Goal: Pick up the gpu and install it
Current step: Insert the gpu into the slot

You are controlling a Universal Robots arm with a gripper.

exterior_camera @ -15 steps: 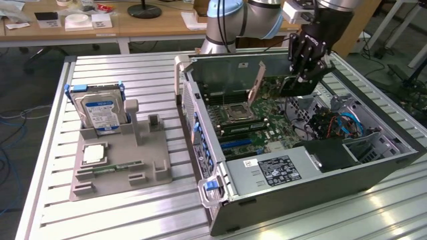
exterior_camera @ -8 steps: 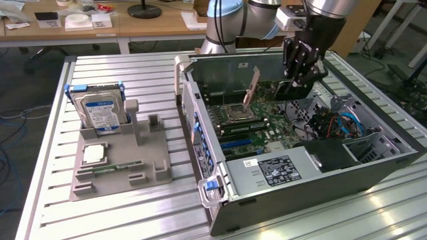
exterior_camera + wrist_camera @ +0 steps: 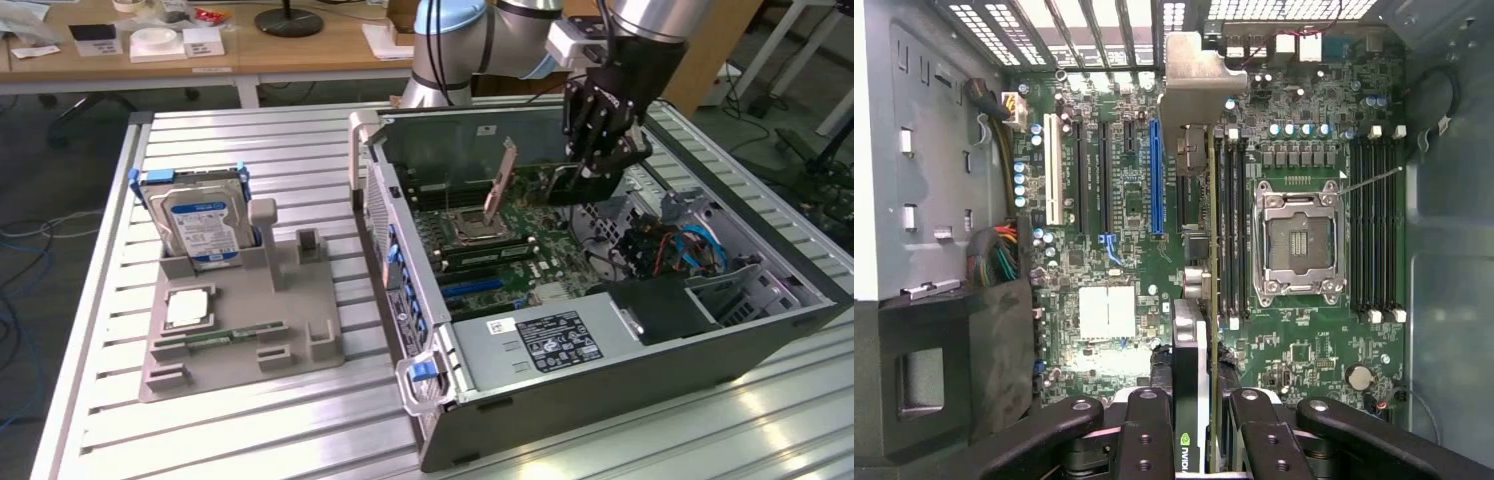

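The gripper (image 3: pixel 595 168) hangs inside the open computer case (image 3: pixel 400 250), a little past the processor socket (image 3: pixel 474 226) toward the exterior view's right. Its fingers (image 3: pixel 1146 425) are closed to a narrow gap and clamp the gpu (image 3: pixel 1192 335) by its two flat faces, so the card stands edge-on between them. From the fingers the card runs straight away, passes beside the processor socket, and ends in its metal bracket (image 3: pixel 1194 90), well short of the slotted wall of the case. In the exterior view this bracket looks tilted, with its low end near the processor socket. Seen from the wrist, the gpu lies over the strip between the memory slots (image 3: pixel 1226 220), which are just beside the processor socket, and the long blue slot (image 3: pixel 1155 175), which is farther from it. I cannot tell if the card's lower edge touches the board. Well apart from the processor socket, outside the case, a hard drive (image 3: pixel 200 215) stands upright in a grey holder (image 3: pixel 240 330).
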